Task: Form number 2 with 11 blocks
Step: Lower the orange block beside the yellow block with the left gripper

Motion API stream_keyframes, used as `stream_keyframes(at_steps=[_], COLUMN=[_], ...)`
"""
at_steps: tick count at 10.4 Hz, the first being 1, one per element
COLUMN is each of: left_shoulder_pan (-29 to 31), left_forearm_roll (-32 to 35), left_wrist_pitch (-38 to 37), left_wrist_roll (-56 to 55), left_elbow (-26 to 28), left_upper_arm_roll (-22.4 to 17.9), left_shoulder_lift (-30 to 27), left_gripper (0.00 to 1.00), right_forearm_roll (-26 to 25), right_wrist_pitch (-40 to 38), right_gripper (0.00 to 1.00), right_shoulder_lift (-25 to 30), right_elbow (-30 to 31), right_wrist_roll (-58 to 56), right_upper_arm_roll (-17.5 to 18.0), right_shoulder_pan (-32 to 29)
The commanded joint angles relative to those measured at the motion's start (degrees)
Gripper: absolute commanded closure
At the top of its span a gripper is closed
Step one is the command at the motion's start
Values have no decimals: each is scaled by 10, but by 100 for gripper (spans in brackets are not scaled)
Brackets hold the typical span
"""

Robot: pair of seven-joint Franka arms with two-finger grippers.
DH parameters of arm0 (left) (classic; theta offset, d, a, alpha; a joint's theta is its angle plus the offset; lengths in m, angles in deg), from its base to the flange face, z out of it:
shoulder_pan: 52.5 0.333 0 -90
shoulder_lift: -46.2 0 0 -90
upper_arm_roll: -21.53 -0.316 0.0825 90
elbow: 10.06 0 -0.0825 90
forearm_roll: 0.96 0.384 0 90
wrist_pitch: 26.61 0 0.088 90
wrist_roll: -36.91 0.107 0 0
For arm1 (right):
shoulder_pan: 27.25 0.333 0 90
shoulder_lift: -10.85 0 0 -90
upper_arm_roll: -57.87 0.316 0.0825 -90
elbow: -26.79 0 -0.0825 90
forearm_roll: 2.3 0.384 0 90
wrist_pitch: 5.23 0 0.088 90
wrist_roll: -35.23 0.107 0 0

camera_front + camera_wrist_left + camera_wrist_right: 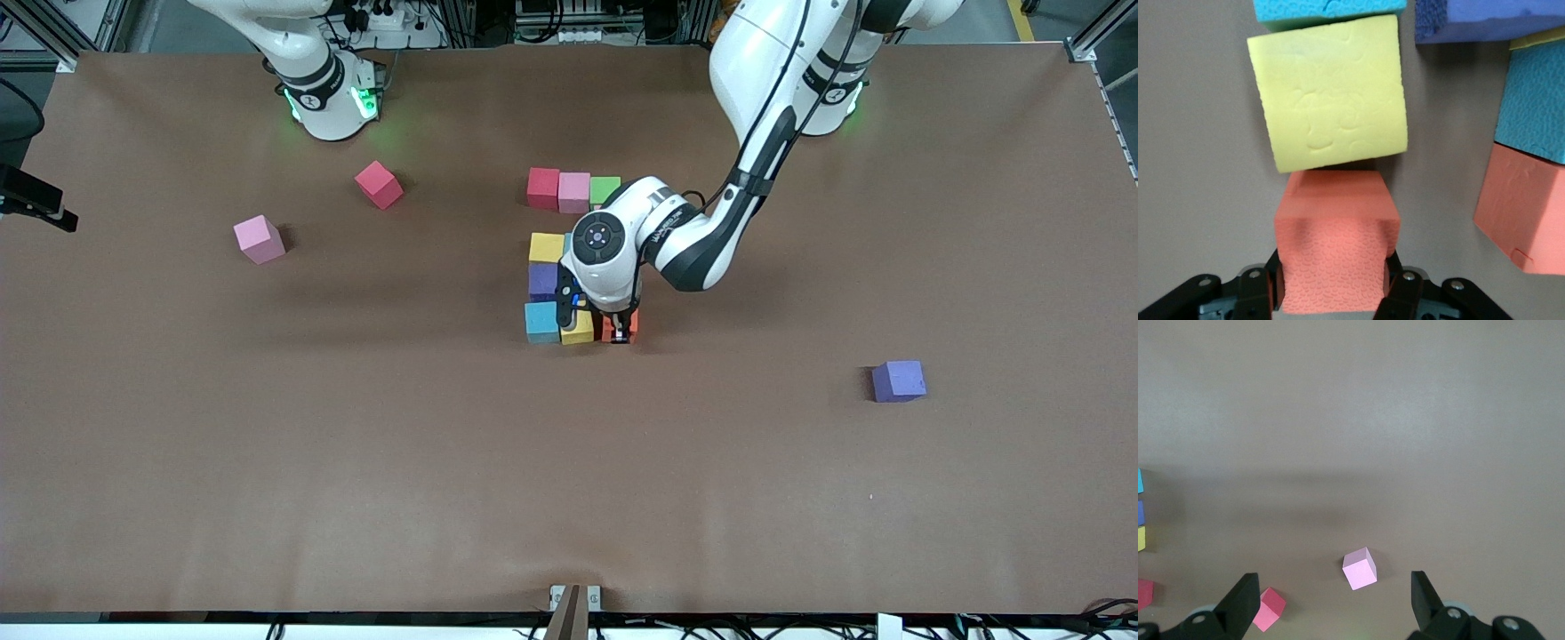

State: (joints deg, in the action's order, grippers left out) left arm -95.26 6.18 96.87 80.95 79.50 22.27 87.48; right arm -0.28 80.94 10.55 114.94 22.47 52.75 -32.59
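Note:
The partly built number 2 lies mid-table. Its row farthest from the front camera is red (543,188), pink (574,192) and green (605,189). A yellow block (547,247), a purple one (543,281) and a light blue one (541,322) run toward the camera. My left gripper (620,333) is shut on an orange block (1335,240), low in the nearest row against a yellow block (1331,93). The left hand hides the digit's middle in the front view. My right gripper (1331,600) hangs open high over the table, above a loose pink block (1359,568).
Loose blocks: pink (259,239) and red (379,184) toward the right arm's end, purple (898,380) toward the left arm's end. The left wrist view also shows a light blue block (1535,100) and a second orange block (1525,213) beside the held one.

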Motion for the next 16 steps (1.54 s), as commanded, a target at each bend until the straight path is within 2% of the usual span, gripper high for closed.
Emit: stream_keyframes(at_steps=[1, 12, 14, 15, 16], left_shoulder_pan=[-20, -31, -37, -38, -38], left_forearm_roll=[-22, -21, -20, -20, -17], left_wrist_pitch=[-13, -12, -12, -11, -11], left_wrist_roll=[14, 8, 7, 6, 8], left_elbow=[-25, -39, -39, -39, -39], left_upper_arm_roll=[-19, -20, -25, -25, -25], left_shoulder_lift=[13, 29, 34, 35, 35], left_gripper=[49, 47, 42, 33, 18], right_forearm_roll=[-1, -1, -1, -1, -1], right_wrist_pitch=[-7, -7, -6, -6, -6], right_gripper=[0, 0, 0, 0, 0], right_shoulder_lift=[4, 2, 2, 2, 2], right_elbow=[-2, -2, -2, -2, -2], right_wrist_roll=[4, 4, 4, 4, 4], right_upper_arm_roll=[4, 4, 4, 4, 4], right_shoulder_pan=[-5, -4, -4, -4, -4])
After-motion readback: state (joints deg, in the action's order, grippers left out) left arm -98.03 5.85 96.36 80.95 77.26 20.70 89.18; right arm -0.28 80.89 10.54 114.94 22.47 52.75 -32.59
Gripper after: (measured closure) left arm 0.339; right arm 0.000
